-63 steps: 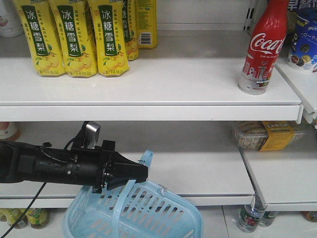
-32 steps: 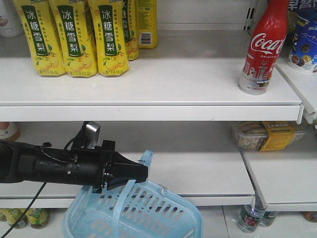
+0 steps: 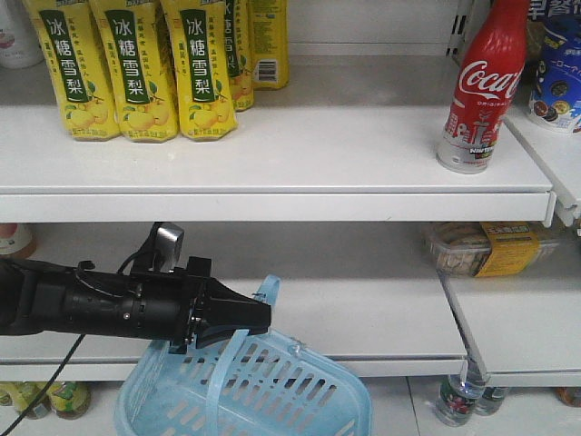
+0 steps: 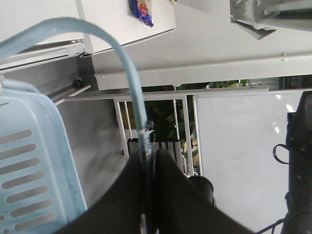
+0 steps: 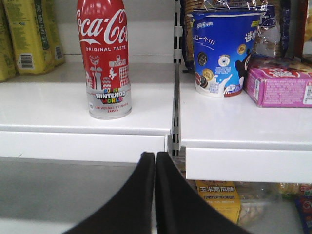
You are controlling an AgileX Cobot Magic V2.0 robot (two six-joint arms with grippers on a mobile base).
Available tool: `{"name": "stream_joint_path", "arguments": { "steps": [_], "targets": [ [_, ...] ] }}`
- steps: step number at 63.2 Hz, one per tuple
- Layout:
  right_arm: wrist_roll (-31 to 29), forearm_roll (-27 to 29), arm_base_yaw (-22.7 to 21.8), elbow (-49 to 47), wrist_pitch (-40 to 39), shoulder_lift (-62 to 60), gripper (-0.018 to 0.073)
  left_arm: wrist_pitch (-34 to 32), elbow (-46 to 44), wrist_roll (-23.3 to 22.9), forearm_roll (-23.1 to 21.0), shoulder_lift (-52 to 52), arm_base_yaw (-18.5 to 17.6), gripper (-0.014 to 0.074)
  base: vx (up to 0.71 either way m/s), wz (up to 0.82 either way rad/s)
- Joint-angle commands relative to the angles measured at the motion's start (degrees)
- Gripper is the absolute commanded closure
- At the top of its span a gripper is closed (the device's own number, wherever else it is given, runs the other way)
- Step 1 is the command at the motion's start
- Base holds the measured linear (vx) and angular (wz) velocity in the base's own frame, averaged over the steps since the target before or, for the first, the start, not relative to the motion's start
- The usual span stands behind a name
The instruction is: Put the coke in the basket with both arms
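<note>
The left arm (image 3: 91,304) is a black ribbed tube, with a small silver block (image 3: 167,243) at its 12 o'clock and a loose black cable (image 3: 54,371) at 7 o'clock. Its left gripper (image 3: 263,318) tapers, matt black. The right gripper (image 5: 155,157) has smooth black wedge fingers (image 5: 136,195).

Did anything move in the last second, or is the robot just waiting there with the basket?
Nothing visibly changed. The left gripper stays shut on the handle of the basket. The coke stands untouched on the upper shelf. The right gripper is shut and empty, facing the coke.
</note>
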Motion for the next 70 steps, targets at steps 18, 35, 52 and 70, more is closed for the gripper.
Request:
{"name": "stream_joint_path", "arguments": {
  "steps": [18, 35, 52, 70],
  "targets": [
    [-0.10, 0.10, -0.15, -2.44, -8.99, 3.62, 0.0569, 3.14, -1.22, 2.16, -5.73, -2.85, -0.05, 0.0603, 0.00, 0.00],
    [-0.10, 0.05, -0.15, -2.44, -8.99, 3.62, 0.0551, 3.14, -1.22, 2.16, -5.73, -2.85, -0.05, 0.0603, 0.00, 0.00],
    [-0.10, 0.05, -0.15, -2.44, -8.99, 3.62, 0.0391, 3.14, -1.22, 2.16, -5.73, -2.85, -0.05, 0.0603, 0.00, 0.00],
    [-0.10, 0.05, -0.15, -2.44, -8.55, 3.62, 0.0119, 3.14, -1.22, 2.16, -5.73, -2.85, -0.05, 0.0603, 0.00, 0.00]
  ]
}}
